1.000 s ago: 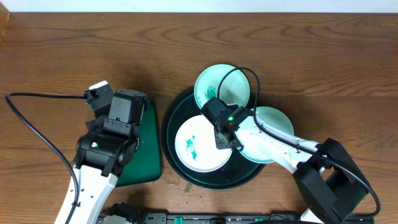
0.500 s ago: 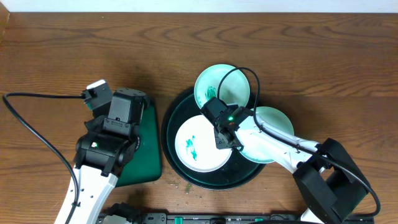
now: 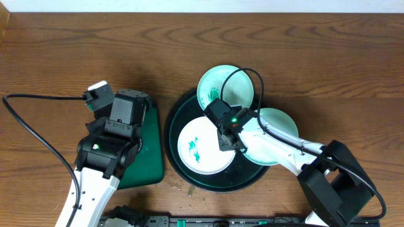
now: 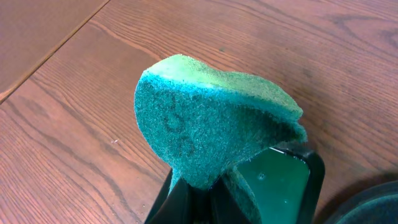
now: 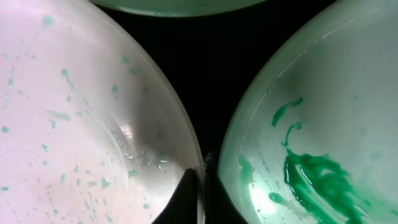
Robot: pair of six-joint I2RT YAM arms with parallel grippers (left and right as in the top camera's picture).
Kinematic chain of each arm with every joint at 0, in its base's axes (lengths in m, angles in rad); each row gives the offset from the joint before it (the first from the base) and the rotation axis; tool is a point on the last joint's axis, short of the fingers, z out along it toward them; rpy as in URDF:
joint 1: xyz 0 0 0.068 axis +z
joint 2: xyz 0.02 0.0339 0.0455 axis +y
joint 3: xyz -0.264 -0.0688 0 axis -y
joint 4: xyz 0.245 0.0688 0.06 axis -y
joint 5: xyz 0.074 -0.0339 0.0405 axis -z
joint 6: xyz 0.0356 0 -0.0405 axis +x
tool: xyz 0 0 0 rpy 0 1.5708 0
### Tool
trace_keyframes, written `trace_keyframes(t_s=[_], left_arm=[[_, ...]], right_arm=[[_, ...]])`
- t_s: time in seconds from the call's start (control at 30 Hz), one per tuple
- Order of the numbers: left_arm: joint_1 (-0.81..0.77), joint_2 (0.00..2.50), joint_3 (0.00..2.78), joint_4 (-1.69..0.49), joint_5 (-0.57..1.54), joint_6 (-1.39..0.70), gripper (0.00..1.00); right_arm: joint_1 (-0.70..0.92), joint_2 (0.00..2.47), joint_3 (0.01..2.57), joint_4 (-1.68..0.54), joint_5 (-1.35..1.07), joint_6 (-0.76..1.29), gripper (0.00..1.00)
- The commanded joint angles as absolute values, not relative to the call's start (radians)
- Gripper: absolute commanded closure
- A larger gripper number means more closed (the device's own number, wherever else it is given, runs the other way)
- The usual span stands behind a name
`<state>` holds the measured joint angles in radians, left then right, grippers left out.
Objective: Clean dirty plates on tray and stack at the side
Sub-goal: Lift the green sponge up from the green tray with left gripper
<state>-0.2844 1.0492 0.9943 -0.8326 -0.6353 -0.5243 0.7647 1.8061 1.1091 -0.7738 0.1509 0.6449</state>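
Note:
A dark round tray (image 3: 180, 173) holds a white plate smeared with green (image 3: 203, 146). A pale plate (image 3: 274, 135) lies at its right and a third, pale green plate (image 3: 228, 88) at the back. My right gripper (image 3: 228, 144) sits between the two front plates. In the right wrist view it (image 5: 200, 182) is shut on the rim of the speckled plate (image 5: 74, 112), beside the smeared plate (image 5: 323, 124). My left gripper (image 4: 199, 202) is shut on a green sponge (image 4: 211, 118), held above the table left of the tray.
A green rectangular dish (image 3: 150, 157) lies under my left arm (image 3: 101, 151), just left of the round tray; it also shows in the left wrist view (image 4: 280, 180). A black cable (image 3: 31, 126) runs across the left of the wooden table.

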Motion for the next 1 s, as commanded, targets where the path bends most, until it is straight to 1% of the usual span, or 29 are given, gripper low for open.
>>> trace_keyframes(t_s=[0.0,0.43,0.6,0.7,0.8,0.97], left_arm=[[-0.288,1.044,1.0,-0.828,-0.684,-0.537,0.93],[-0.288,1.044,1.0,-0.828,-0.686,-0.537,0.93],[-0.286,1.049,0.966,-0.837,-0.664,-0.591,0.93],[-0.276,1.073,0.943,-0.884,-0.585,-0.653,0.93],[-0.256,1.119,0.938,-0.962,-0.456,-0.725,0.93],[-0.229,1.201,0.938,-1.036,-0.222,-0.738,0.93]], right_arm=[[0.783,1.792,1.098,-0.775,0.168,0.631,0.99],[0.783,1.792,1.098,-0.775,0.167,0.631,0.99],[0.783,1.792,1.098,-0.775,0.167,0.631,0.99],[0.783,1.792,1.098,-0.778,0.167,0.631,0.99],[0.783,1.792,1.098,-0.778,0.167,0.631,0.99],[0.783,1.792,1.098,-0.778,0.167,0.631,0.99]])
